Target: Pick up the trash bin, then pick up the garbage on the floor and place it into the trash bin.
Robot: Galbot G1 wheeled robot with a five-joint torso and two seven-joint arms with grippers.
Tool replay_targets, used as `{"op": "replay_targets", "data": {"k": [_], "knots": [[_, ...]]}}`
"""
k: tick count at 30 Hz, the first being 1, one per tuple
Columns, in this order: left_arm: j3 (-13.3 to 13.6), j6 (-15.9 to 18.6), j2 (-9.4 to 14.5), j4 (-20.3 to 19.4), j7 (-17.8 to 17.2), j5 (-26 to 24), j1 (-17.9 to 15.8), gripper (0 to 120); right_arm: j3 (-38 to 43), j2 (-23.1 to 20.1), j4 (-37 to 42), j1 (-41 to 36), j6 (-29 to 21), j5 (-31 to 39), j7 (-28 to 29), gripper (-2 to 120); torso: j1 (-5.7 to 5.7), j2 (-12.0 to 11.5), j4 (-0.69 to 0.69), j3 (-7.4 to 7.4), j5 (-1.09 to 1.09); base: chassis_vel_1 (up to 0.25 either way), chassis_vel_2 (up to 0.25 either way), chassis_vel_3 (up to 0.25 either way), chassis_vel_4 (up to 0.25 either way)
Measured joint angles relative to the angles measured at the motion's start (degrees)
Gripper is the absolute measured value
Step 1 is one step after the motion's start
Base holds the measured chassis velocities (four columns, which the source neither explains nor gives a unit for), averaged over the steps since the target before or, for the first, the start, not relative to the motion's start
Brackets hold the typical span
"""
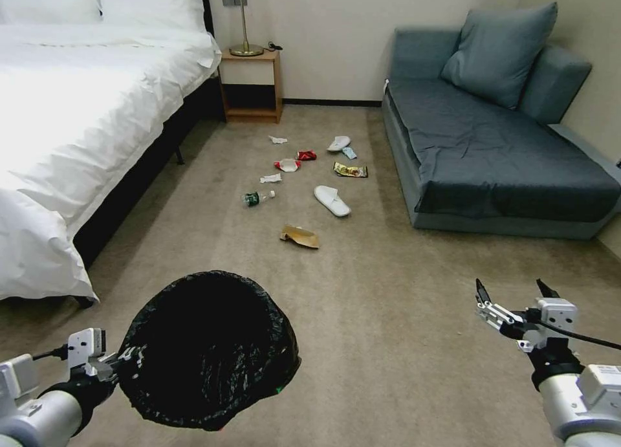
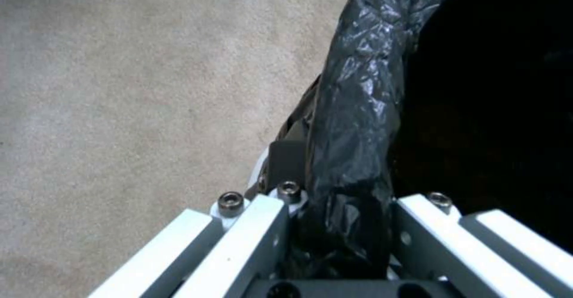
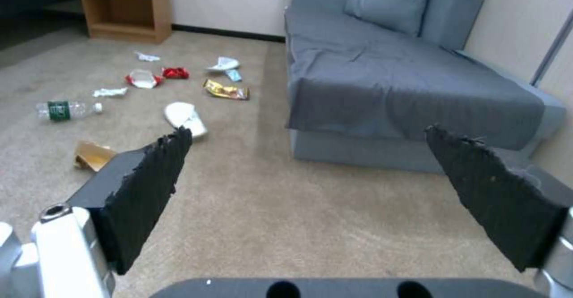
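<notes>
The trash bin (image 1: 210, 350), lined with a glossy black bag, hangs low at the lower left of the head view, and my left gripper (image 1: 126, 363) is shut on its rim (image 2: 352, 155). My right gripper (image 1: 511, 290) hovers over bare carpet at the lower right, open with nothing between its black pads (image 3: 149, 190). The garbage lies farther ahead between bed and sofa: brown paper scrap (image 1: 299, 236), green-labelled bottle (image 1: 257, 198), white slipper (image 1: 332, 200), gold wrapper (image 1: 350, 170), red can (image 1: 306, 155), red-white wrapper (image 1: 287, 165), tissues (image 1: 271, 178).
A white bed (image 1: 77, 110) runs along the left and a grey-blue sofa (image 1: 491, 149) along the right. A wooden nightstand (image 1: 251, 85) with a lamp stands against the back wall. Open carpet (image 1: 388, 317) lies between me and the litter.
</notes>
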Motion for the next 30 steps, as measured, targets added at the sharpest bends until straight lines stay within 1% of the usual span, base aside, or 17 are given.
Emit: {"op": "replay_targets", "data": {"k": [9, 14, 30], "knots": [[0.4, 0.0, -0.2, 0.0, -0.6, -0.2, -0.6, 3, -0.4, 0.4, 0.3, -0.1, -0.1, -0.2, -0.2, 100, 0.00, 0.0, 0.00, 0.00, 0.00, 0.000, 0.000, 0.000, 0.000], [1.1, 0.0, -0.3, 0.0, -0.7, 0.0, -1.1, 3, -0.4, 0.3, 0.4, -0.1, -0.2, -0.2, -0.3, 100, 0.00, 0.0, 0.00, 0.00, 0.00, 0.000, 0.000, 0.000, 0.000], [1.3, 0.0, -0.4, 0.0, -1.2, -0.2, -1.2, 3, -0.5, 0.5, 0.1, 0.1, -0.1, -0.3, -0.6, 100, 0.00, 0.0, 0.00, 0.00, 0.00, 0.000, 0.000, 0.000, 0.000]]}}
